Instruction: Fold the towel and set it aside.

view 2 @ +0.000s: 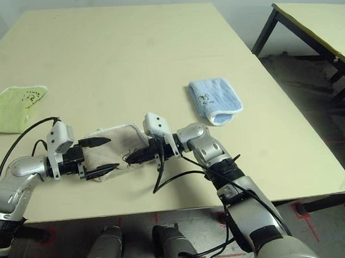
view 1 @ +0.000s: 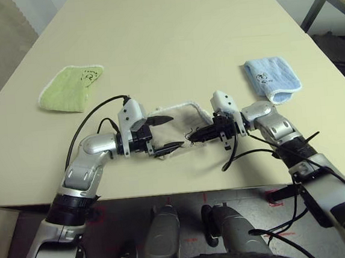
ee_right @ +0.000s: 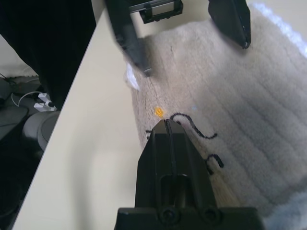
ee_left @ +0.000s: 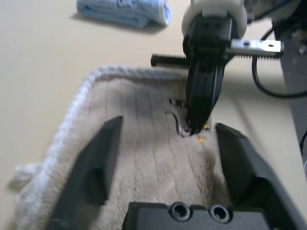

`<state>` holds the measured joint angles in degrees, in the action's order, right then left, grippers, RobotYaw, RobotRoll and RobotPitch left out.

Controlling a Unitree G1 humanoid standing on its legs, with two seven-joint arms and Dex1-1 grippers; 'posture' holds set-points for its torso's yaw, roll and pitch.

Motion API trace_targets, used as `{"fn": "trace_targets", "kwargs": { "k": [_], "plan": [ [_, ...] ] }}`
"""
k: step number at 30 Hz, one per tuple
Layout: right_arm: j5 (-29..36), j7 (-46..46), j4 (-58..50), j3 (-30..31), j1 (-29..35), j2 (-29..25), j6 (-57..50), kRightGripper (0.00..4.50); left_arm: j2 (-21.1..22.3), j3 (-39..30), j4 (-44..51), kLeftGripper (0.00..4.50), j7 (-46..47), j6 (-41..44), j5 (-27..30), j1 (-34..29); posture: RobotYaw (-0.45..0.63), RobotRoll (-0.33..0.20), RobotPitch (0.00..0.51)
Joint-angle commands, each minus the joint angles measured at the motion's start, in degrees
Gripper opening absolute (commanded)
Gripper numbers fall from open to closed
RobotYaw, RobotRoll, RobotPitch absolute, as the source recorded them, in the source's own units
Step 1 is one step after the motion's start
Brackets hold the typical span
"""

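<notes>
Both grippers at the towel, near the table's front edge

The towel (view 1: 178,128) lay between them: left gripper (view 1: 163,134) spread open over it, right gripper (view 1: 192,137) closed, apparently pinching the 1 motif-side edge.

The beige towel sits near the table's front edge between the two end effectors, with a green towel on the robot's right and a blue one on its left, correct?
Not quite: the sides are swapped. In the left eye view the green towel lies on the robot's left and the blue one on its right. The beige towel does sit near the front edge, between the left end effector and the right end effector.
</notes>
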<state>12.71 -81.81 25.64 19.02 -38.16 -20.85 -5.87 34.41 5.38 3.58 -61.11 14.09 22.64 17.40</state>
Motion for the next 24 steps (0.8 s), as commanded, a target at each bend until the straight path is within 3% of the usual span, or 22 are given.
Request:
{"fn": "trace_targets", "kwargs": {
  "k": [1,7,8,16,24],
  "plan": [
    [-0.86,-0.76,0.30,0.24,0.46,-0.26,0.57,0.00,0.57,0.22,0.48,2.37,-0.80,1.28,0.04,-0.22,0.14,0.000,0.161],
    [-1.15,-1.05,0.52,0.22,1.11,-0.18,0.86,0.00,0.88,0.12,1.55,0.22,-1.53,2.46,0.75,-1.94,0.15,0.000,0.160],
    [-1.12,-0.99,0.49,0.14,1.08,-0.10,0.84,0.00,0.90,0.06,1.66,0.03,-1.55,2.48,0.72,-2.10,0.15,0.000,0.160],
    [0.76,1.49,0.84,-2.00,0.43,2.77,0.10,0.00,1.46,1.79,0.11,0.03,-2.05,-0.10,-2.73,-3.43,0.15,0.000,0.157],
    [-4.15,1.01,5.63,-0.25,1.31,0.26,4.26,0.00,3.84,2.31,-2.15,0.03,-2.78,-3.62,-6.60,-7.11,0.16,0.000,0.156]
  ]
}}
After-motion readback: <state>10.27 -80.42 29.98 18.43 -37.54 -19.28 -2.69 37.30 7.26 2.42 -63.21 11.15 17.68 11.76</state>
